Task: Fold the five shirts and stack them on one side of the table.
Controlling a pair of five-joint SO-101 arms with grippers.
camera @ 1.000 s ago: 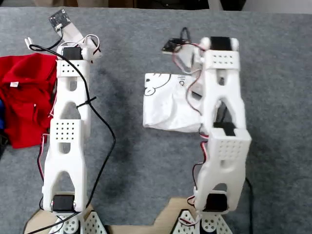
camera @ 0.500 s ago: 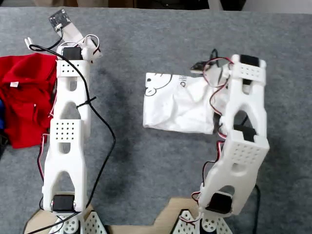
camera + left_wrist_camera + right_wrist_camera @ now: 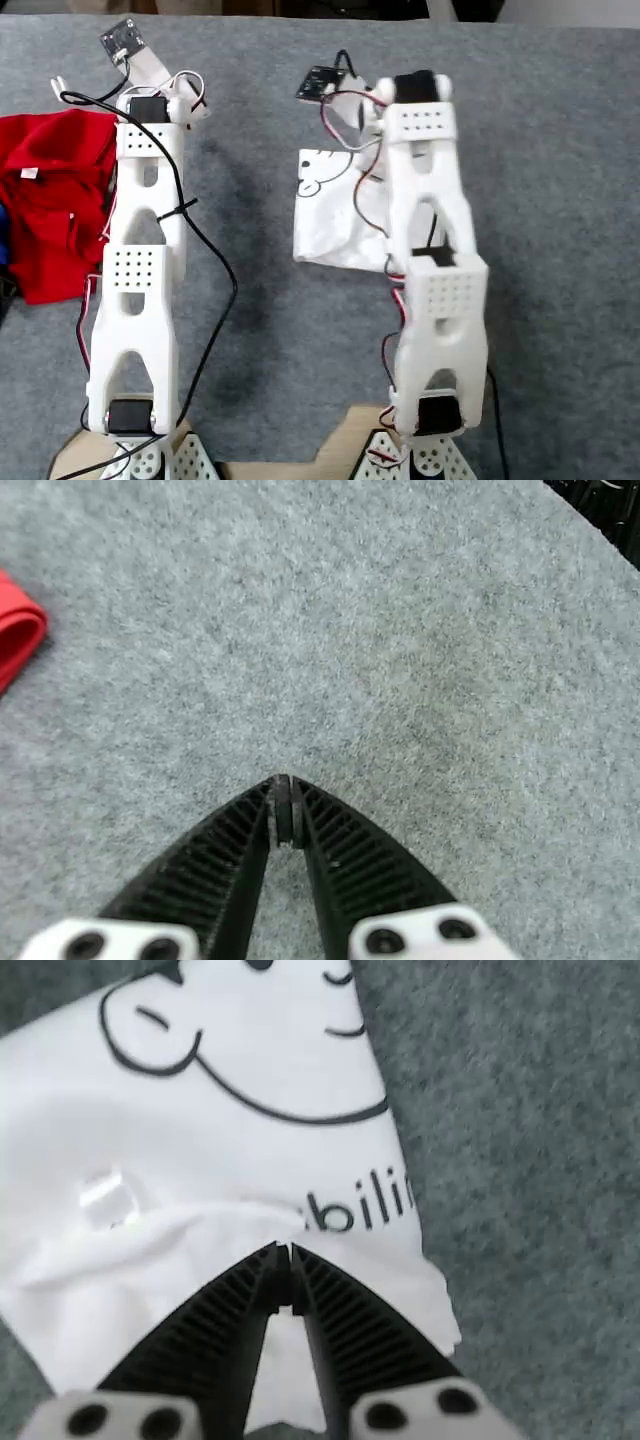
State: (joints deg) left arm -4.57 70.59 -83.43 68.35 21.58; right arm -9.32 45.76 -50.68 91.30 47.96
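Flattening the white shirt (image 3: 190, 1150), seemingly, on the counter (image 3: 570, 200).
The right gripper (image 3: 283, 1260), tips together, sits over the white shirt, probably to flatten its fold; the left gripper (image 3: 283, 805), closed and empty, hovers well apart from it.

The left shirt (image 3: 50, 215) lies at the bench's (image 3: 560, 200) left edge, beside the left arm (image 3: 140, 270); the middle shirt (image 3: 322, 225) lies centrally, partly under the right arm (image 3: 432, 270)

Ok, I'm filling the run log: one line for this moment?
left gripper: shut, over grey mat | right gripper: shut, over white shirt | red shirt: heaped, left side
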